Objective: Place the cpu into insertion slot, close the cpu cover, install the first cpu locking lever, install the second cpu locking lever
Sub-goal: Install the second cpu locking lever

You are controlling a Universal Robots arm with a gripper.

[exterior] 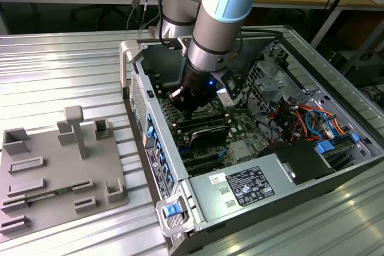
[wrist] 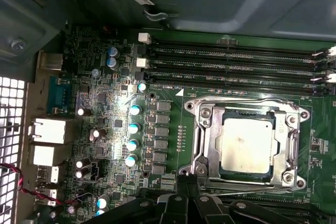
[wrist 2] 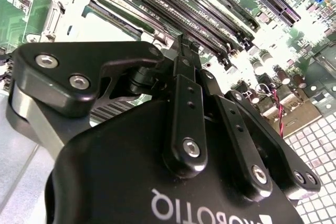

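Note:
The cpu (wrist: 245, 145), a pale silvery square, lies flat in the insertion slot (wrist: 245, 112), whose dark edge shows around it on the green board. The silver cpu cover (wrist: 206, 145) is folded down over the cpu's edges, and its cut-out leaves the face bare. A thin locking lever (wrist: 252, 183) runs along the socket side nearest my fingers. My gripper (wrist: 186, 183) is shut, its black fingertips together just off that corner of the socket, with nothing seen between them. In the exterior view the gripper (exterior: 191, 111) reaches down inside the open computer case. The second wrist view has the fingertips (wrist 2: 185, 51) beside the cover (wrist 2: 68, 3).
Long black memory slots (wrist: 236, 61) run along the socket's far side. Blue-topped capacitors (wrist: 134, 127) stand beside it. The case walls (exterior: 135, 76) ring the board, with a power supply (exterior: 240, 187) and coloured cables (exterior: 300, 118) inside. A grey fixture plate (exterior: 54, 172) lies at the exterior view's left.

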